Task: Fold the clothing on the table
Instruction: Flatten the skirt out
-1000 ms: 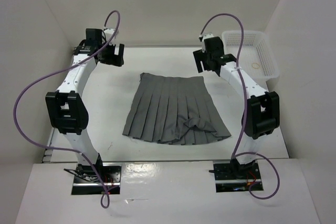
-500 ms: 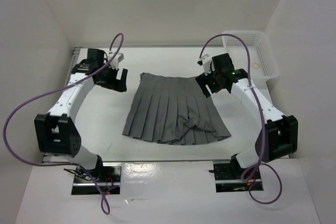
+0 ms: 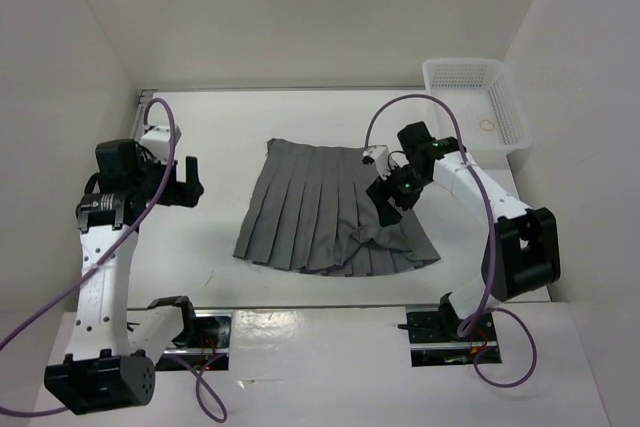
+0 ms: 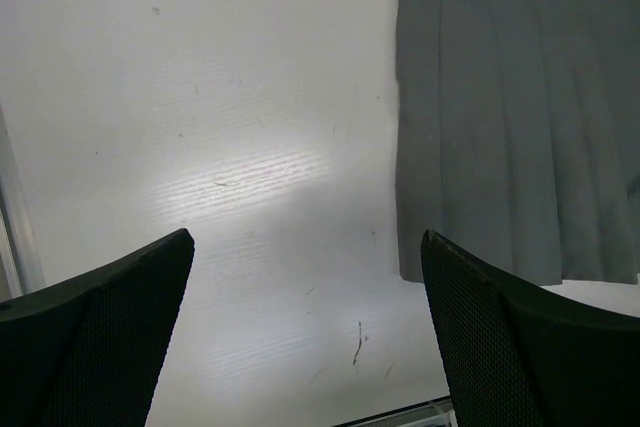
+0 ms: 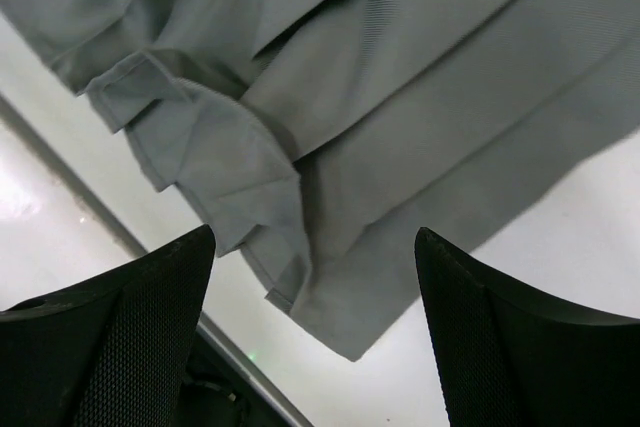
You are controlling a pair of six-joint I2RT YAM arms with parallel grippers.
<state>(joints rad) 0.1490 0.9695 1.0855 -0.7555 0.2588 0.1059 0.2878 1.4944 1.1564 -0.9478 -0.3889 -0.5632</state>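
Where the skirt (image 3: 325, 212) lies spread flat near the middle of the counter (image 3: 220, 127), you see its waistband toward the far wall (image 3: 300, 17) and its hem toward the arm bases. A bunched fold shows at the near right of the hem. Your right hand (image 3: 388, 199) hangs over the skirt's right side, fingers spread, holding nothing; its wrist camera shows the rumpled hem between them. Your left hand (image 3: 191, 180) hovers over bare counter just left of the skirt, fingers spread wide and empty. The counter is matte white with faint scuffs (image 4: 357, 342). A mesh basket (image 3: 500, 112) sits at its far right corner, and white walls close in the sides.
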